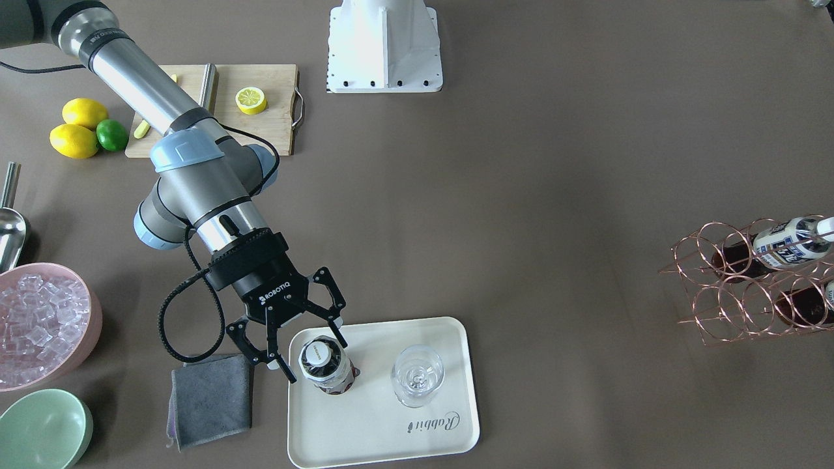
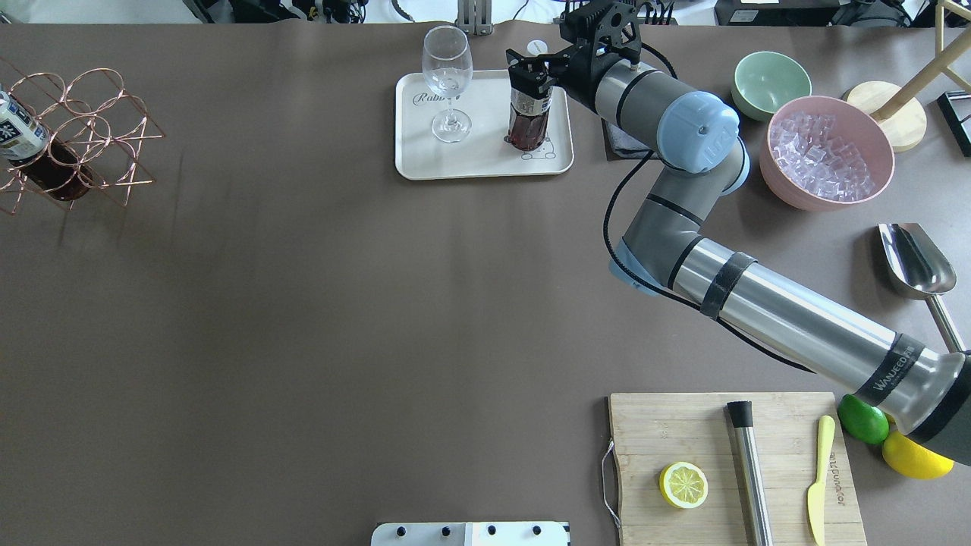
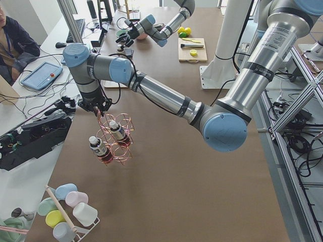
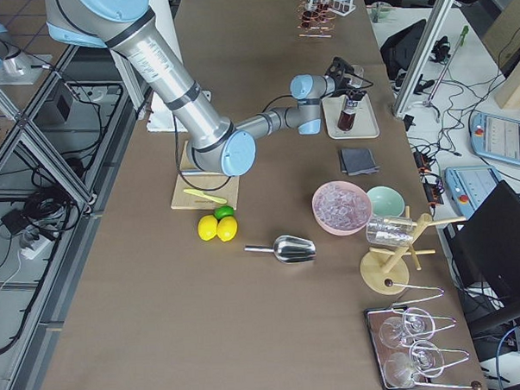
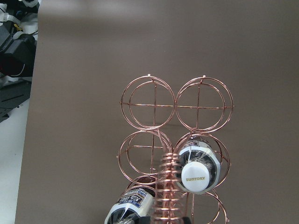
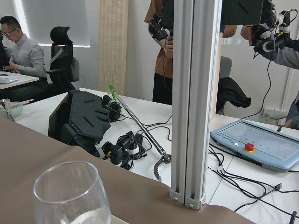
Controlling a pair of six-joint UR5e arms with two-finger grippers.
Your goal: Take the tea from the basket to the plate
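One tea bottle (image 1: 324,368) stands upright on the cream plate (image 1: 391,430), next to a clear stemmed glass (image 1: 417,376). My right gripper (image 1: 316,358) is open, with a finger on each side of the bottle's top and a small gap to each. The overhead view shows the same bottle (image 2: 527,114), plate (image 2: 470,155) and right gripper (image 2: 531,76). The copper wire basket (image 1: 717,260) holds two more tea bottles (image 1: 785,244) at the table's far end. My left gripper (image 3: 93,107) is at the basket's coiled handle (image 5: 164,186); its fingers are closed on it.
A grey cloth (image 1: 208,397) lies beside the plate. A pale green bowl (image 1: 39,430), a pink bowl of ice (image 1: 39,326) and a metal scoop (image 1: 10,228) are near it. A wooden cutting board (image 1: 260,124) with a lemon half, and whole lemons (image 1: 75,140), lie by my base.
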